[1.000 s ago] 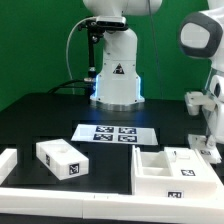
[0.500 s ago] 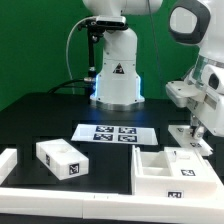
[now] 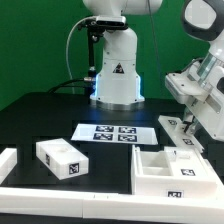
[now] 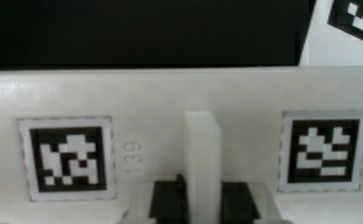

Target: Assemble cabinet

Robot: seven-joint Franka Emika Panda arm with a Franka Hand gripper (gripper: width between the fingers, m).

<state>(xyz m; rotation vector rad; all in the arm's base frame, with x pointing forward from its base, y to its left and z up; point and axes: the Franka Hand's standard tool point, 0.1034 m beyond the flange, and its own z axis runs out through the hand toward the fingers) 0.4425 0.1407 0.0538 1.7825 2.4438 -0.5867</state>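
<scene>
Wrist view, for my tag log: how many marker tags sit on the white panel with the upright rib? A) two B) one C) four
A: the white panel shows one tag on one side of its central rib and a second tag on the other.

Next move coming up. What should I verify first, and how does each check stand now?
1. Hand straddles the rib of the panel: ok.
2. Hand clamped on the rib: cannot tell.
3. Both panel tags clear in the wrist view: ok.
4. Block apart from cabinet: ok.
5. Marker board uncovered: ok.
</scene>
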